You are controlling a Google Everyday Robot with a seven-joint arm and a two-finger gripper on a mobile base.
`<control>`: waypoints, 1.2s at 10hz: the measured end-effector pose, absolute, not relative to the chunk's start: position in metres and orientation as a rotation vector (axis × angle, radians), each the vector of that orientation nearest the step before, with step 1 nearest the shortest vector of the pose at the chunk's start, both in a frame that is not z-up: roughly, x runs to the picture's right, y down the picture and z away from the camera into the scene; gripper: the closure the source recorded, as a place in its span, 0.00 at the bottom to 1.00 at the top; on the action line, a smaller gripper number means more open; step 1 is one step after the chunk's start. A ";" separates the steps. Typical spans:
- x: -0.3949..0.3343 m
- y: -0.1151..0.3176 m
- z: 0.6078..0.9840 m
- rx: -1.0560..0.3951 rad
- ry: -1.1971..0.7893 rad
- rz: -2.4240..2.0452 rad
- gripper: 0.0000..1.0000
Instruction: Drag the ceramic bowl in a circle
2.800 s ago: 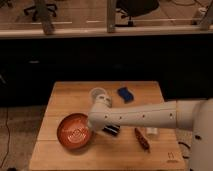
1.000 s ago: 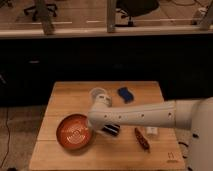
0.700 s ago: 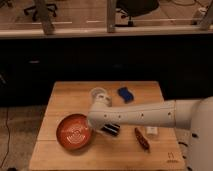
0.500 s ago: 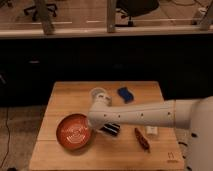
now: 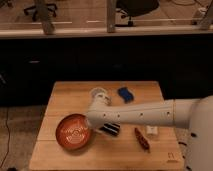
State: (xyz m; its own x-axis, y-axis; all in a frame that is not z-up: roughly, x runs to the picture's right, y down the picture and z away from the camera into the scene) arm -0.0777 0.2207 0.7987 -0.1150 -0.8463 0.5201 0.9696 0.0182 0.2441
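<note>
The ceramic bowl (image 5: pixel 73 132) is a wide, shallow, glossy reddish-orange bowl with pale rings inside. It sits on the front left of the wooden table (image 5: pixel 75 95). My white arm reaches in from the right across the table. My gripper (image 5: pixel 90 121) is at the bowl's right rim, at the end of the arm. Its tips are hidden by the arm's wrist.
A small white cup (image 5: pixel 99 94) stands just behind the arm. A blue object (image 5: pixel 124 94) lies at the back right. A dark packet (image 5: pixel 110 129) lies under the arm, a reddish-brown stick (image 5: pixel 142 139) and a small white item (image 5: pixel 152 130) lie at the front right.
</note>
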 end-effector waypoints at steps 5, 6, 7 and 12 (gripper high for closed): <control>-0.078 0.219 0.796 -0.239 -0.637 -1.585 1.00; -0.078 0.218 0.796 -0.237 -0.636 -1.590 1.00; -0.078 0.219 0.796 -0.236 -0.637 -1.593 1.00; -0.078 0.218 0.794 -0.230 -0.637 -1.604 1.00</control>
State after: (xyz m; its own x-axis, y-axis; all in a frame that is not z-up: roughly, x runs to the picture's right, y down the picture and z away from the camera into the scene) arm -0.0776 0.2183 0.7936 -0.1488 -0.8515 0.5029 0.9646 -0.0129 0.2635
